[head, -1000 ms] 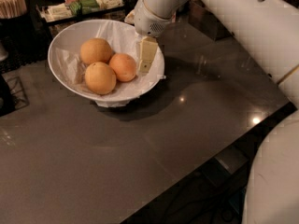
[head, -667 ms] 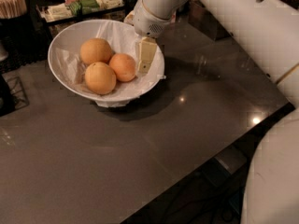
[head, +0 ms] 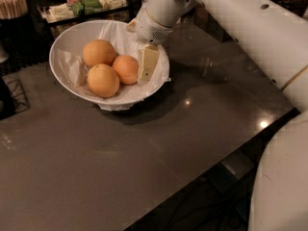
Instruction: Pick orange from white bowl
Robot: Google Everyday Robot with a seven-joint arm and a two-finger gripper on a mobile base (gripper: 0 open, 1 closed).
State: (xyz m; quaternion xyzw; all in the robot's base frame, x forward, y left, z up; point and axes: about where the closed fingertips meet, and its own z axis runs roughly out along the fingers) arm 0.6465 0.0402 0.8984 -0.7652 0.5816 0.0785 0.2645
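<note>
Pre-grasp, claw [head: 146, 66] inside white bowl [head: 60, 42] near far-left corner of surface [head: 144, 153], just beside orange [head: 126, 69], spread fully open; next straddle, squeeze, lift.

Glossy white bowl [head: 67, 35], crinkled paper [head: 72, 70]; seemingly plastic gripper [head: 146, 71] inside it.

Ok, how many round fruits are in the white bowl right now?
3. The back fruit lies toward the far left, the front fruit sits nearest the camera, and the orange is at right, beside the gripper inside the white bowl. None appears hidden.
</note>
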